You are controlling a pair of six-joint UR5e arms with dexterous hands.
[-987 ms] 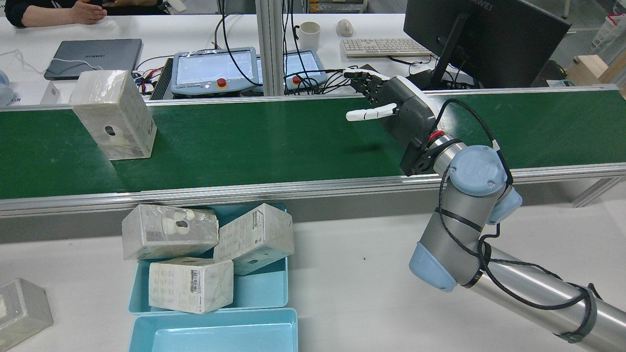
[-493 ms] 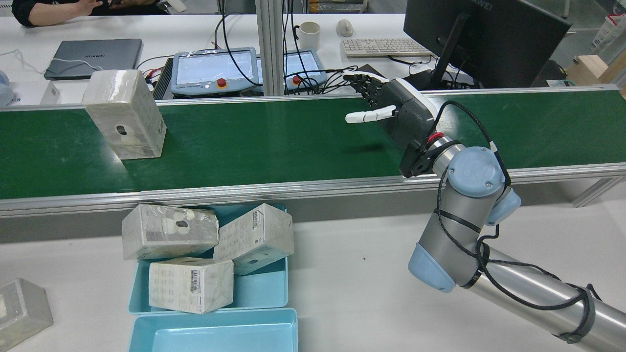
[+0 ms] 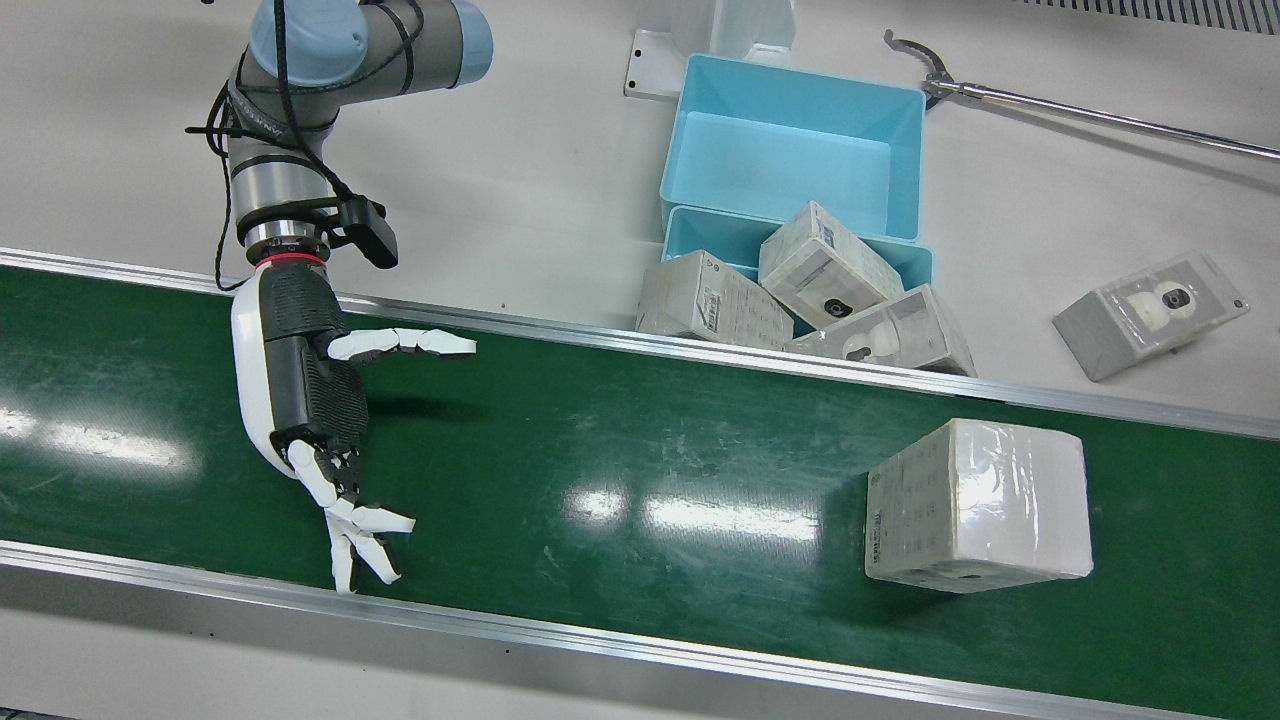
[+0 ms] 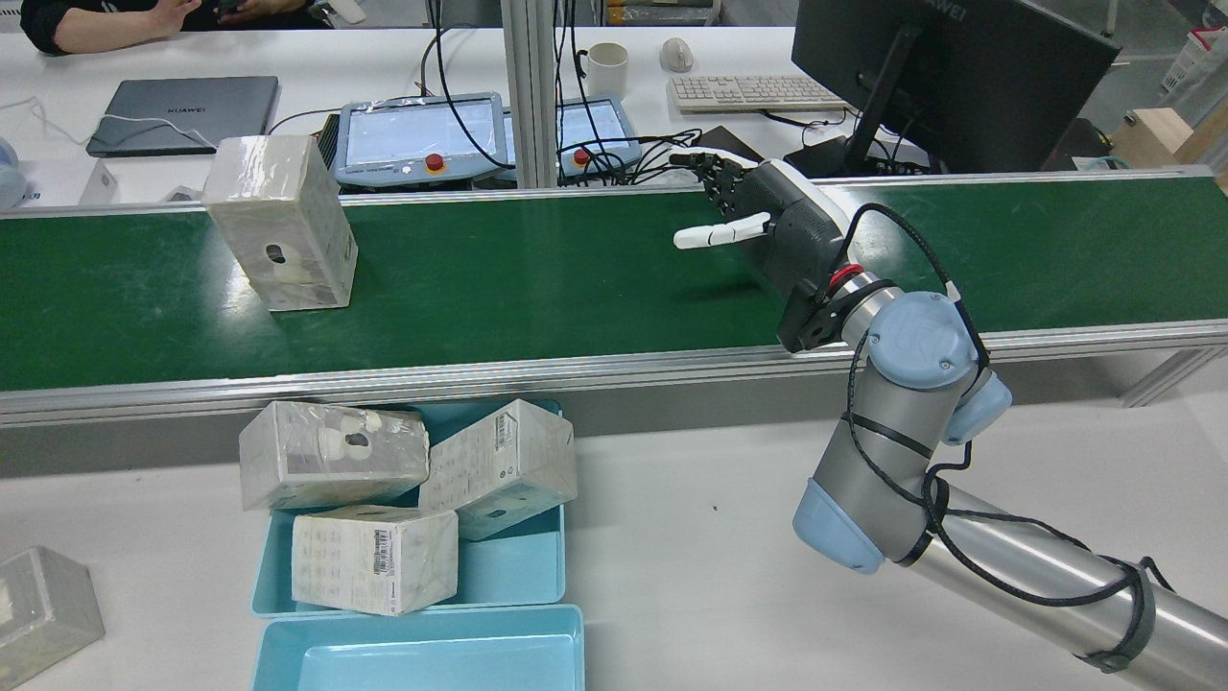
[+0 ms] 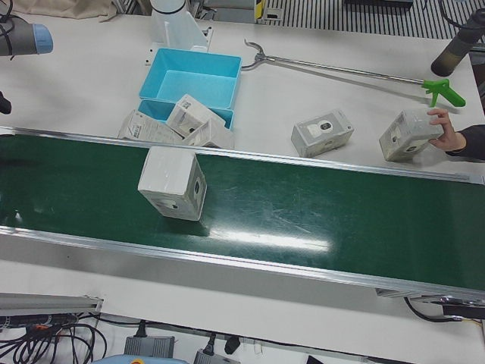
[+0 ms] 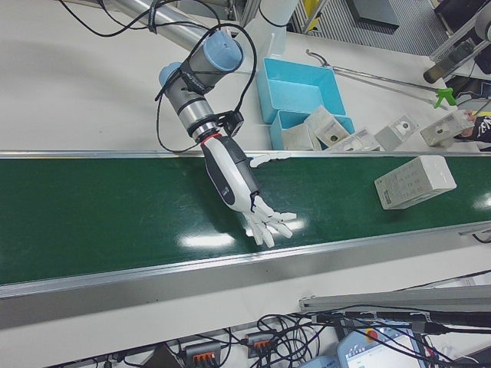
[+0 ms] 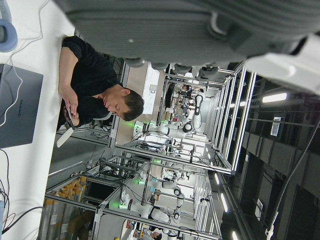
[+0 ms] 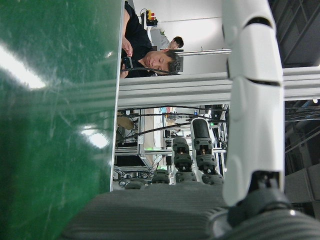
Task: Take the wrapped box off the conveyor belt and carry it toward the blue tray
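A wrapped white box (image 4: 278, 221) stands upright on the green conveyor belt (image 4: 537, 278), far to the left in the rear view. It also shows in the front view (image 3: 975, 500), the left-front view (image 5: 173, 183) and the right-front view (image 6: 414, 182). My right hand (image 4: 787, 226) hovers open and empty over the belt, palm toward the box, well apart from it; it shows too in the front view (image 3: 300, 390) and the right-front view (image 6: 234, 176). The blue tray (image 4: 508, 566) sits on the table beside the belt. My left hand (image 7: 175, 25) shows only in its own view, holding nothing.
Three wrapped boxes (image 4: 374, 557) lie in and on the blue tray; a second blue tray (image 4: 422, 653) adjoins it. A loose box (image 3: 1150, 315) and a grabber tool (image 3: 1080, 110) lie on the table. A person's hand holds another box (image 5: 413, 135). Teach pendants (image 4: 422, 139) stand behind the belt.
The wrapped box has ridden the belt to the right in the rear view, closer to my right hand. The right hand has barely moved and stays open.
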